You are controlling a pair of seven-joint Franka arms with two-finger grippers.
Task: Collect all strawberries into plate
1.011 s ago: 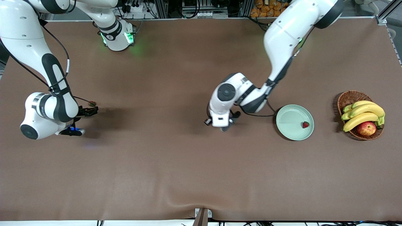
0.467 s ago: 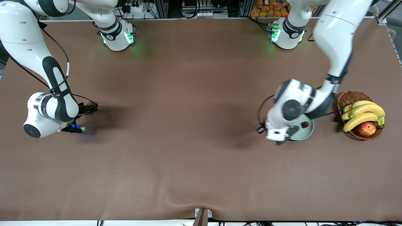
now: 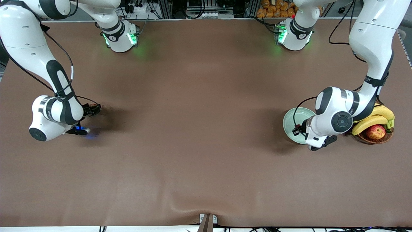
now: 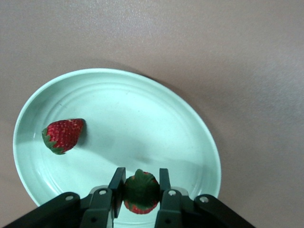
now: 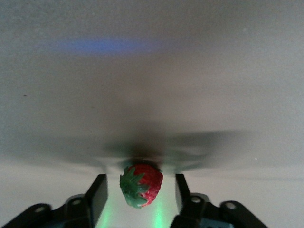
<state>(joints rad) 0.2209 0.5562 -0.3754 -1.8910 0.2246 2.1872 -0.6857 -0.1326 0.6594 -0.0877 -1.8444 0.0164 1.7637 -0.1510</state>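
L gripper (image 4: 141, 195) over the plate (image 3: 291, 117), clamped on a strawberry (image 4: 140, 191); R gripper (image 5: 141, 192) low at the tabletop (image 3: 193, 129).

Plate sits nr the L-arm end of the tabletop, just beside a wicker basket (image 3: 375, 138) w/ bananas (image 3: 370, 121) + an apple (image 3: 376, 131). A 2nd strawberry (image 4: 63, 135) lies in the plate, apart from the held one. R gripper nr the R-arm edge, jaws part-open w/ gaps either side of a 3rd strawberry (image 5: 141, 184) on the tabletop, not gripping. No readable labels or writing.
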